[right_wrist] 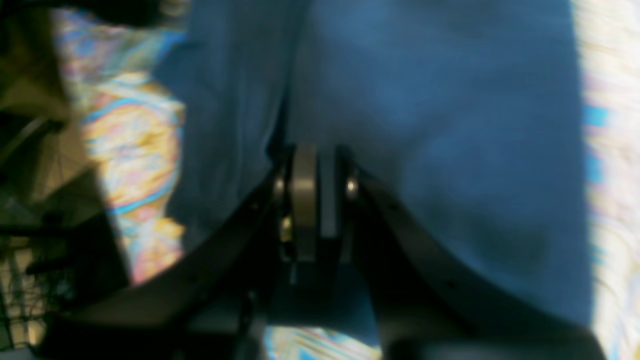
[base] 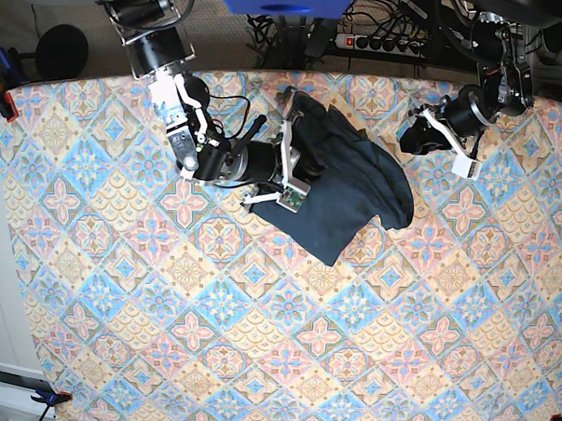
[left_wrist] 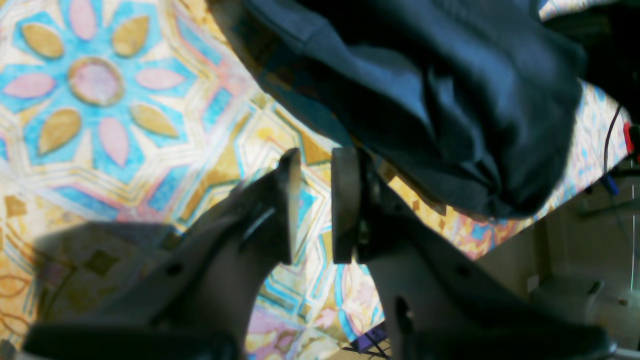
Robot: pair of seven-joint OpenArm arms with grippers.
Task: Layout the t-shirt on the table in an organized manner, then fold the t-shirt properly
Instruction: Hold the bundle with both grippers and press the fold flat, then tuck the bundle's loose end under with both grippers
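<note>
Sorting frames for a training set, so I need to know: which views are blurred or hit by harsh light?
Right wrist view: blurred all over, the t-shirt a soft blue mass, the table washed out. Left wrist view: slightly soft, strong sun on the table, a dark shadow beside the fingers. Base view: sharp and evenly lit.

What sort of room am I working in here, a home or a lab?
Likely a lab or workshop bench: a power strip with tangled cables sits behind the table, clamps pin its patterned cloth, and only a t-shirt lies on it.
</note>
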